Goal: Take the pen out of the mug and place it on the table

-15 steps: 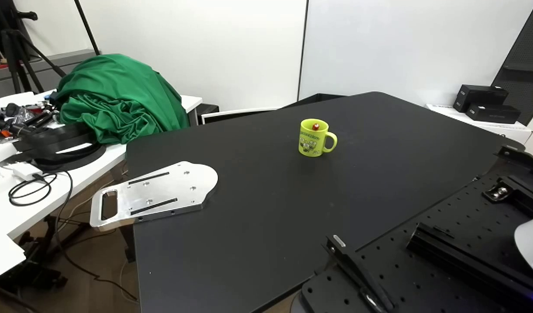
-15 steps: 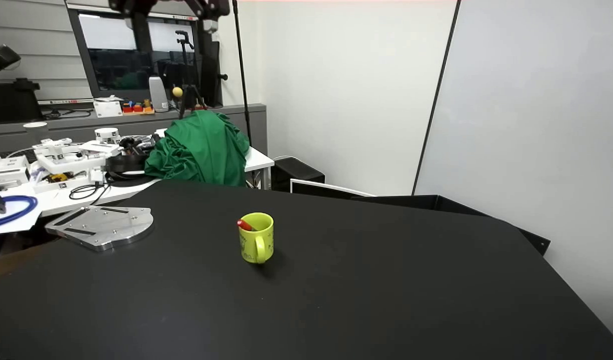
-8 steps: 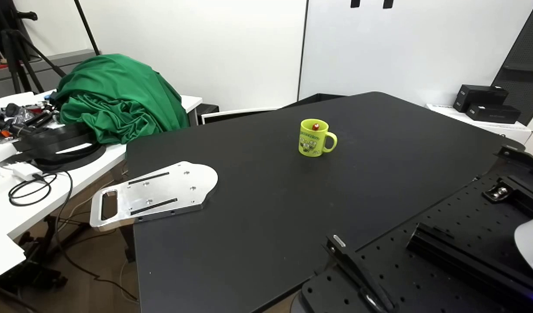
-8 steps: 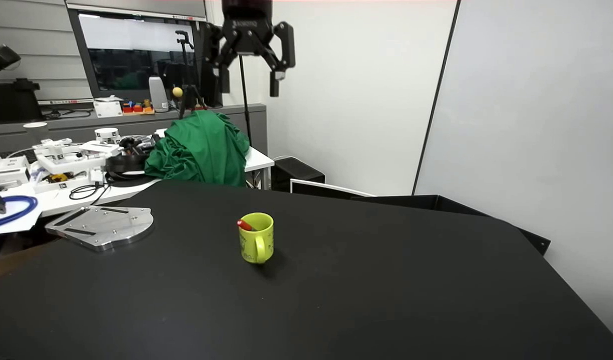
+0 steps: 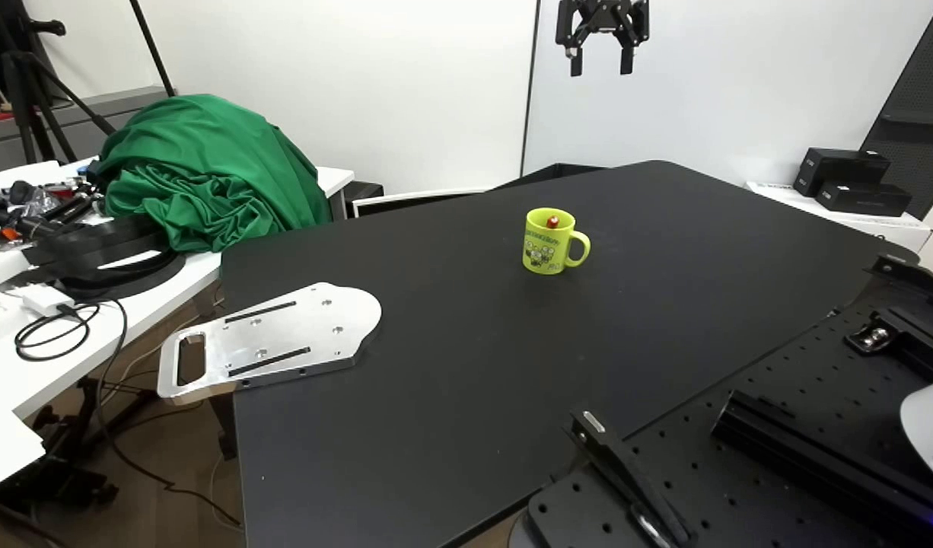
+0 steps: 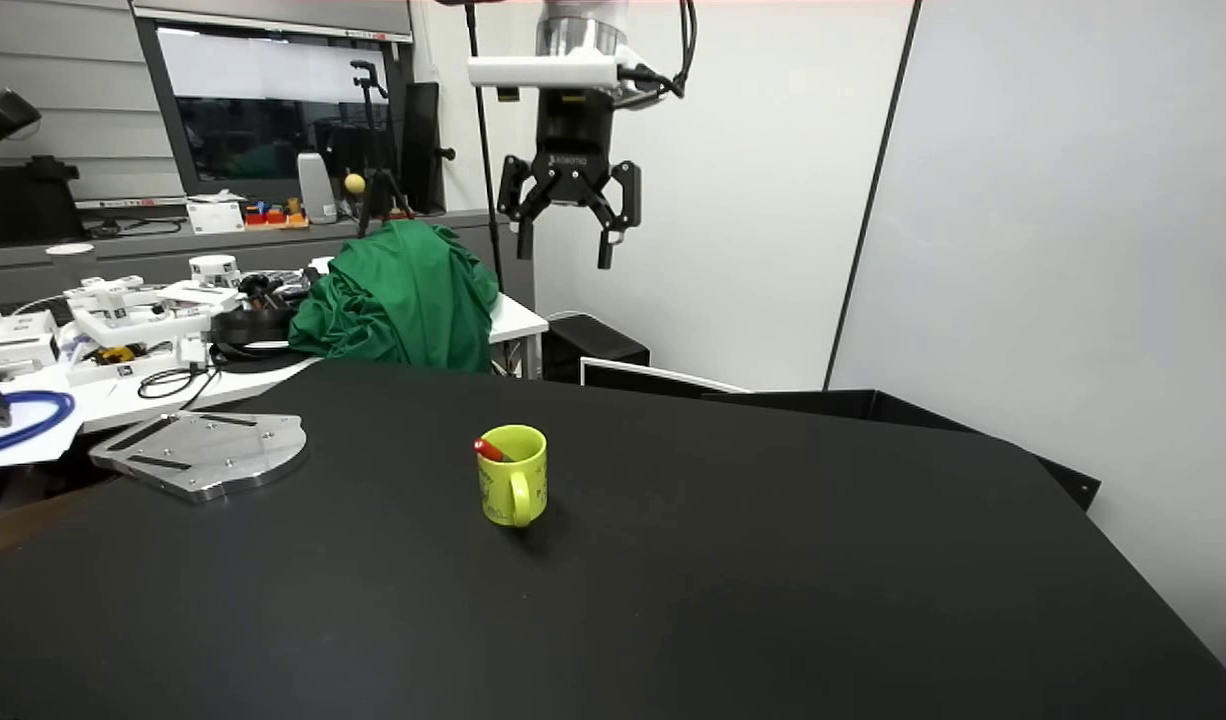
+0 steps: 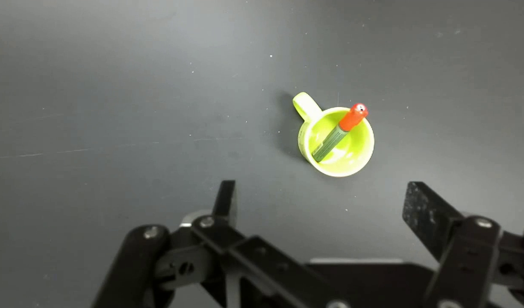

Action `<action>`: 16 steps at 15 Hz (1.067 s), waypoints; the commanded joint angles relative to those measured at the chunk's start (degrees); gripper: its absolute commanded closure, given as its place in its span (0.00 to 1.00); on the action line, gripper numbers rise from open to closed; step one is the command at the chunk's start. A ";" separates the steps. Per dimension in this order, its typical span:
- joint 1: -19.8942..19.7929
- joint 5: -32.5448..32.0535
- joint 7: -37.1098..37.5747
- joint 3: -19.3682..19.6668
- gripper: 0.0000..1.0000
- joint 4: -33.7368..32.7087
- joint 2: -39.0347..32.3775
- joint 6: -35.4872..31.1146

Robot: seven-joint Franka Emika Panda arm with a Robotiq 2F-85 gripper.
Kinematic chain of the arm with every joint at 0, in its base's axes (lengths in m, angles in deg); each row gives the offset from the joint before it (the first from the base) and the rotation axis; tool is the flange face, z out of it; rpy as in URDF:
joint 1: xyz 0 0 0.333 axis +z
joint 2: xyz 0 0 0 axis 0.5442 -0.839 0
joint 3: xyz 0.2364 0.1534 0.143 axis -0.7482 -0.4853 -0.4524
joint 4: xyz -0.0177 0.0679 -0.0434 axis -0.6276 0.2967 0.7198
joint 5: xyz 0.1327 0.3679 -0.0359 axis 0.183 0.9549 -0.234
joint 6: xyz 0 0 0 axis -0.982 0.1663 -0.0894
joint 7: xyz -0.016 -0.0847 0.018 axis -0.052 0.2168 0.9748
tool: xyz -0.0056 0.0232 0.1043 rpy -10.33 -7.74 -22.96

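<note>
Gripper (image 6: 565,260): black, two-fingered, jointed linkages (image 7: 471,256), pale lettering (image 6: 569,160). Fingers (image 7: 431,218): flat, black, one with whitish scuffs. Screws (image 7: 483,222): silver, round-headed. Above: white bar (image 6: 543,71), silvery collar (image 6: 575,37), black cables (image 6: 663,82).

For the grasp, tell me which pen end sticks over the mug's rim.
The red end of the pen: it leans over the rim, while the grey-green end sits down inside the mug.
</note>
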 commanded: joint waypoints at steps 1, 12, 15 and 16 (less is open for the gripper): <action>-0.79 1.72 1.98 -0.64 0.00 -13.37 -10.98 7.05; 0.13 11.82 13.11 -2.82 0.00 -23.09 -24.42 13.73; 0.15 14.51 14.68 -3.40 0.00 -23.40 -26.75 12.11; -0.09 15.60 14.86 -3.72 0.00 -23.61 -27.59 11.94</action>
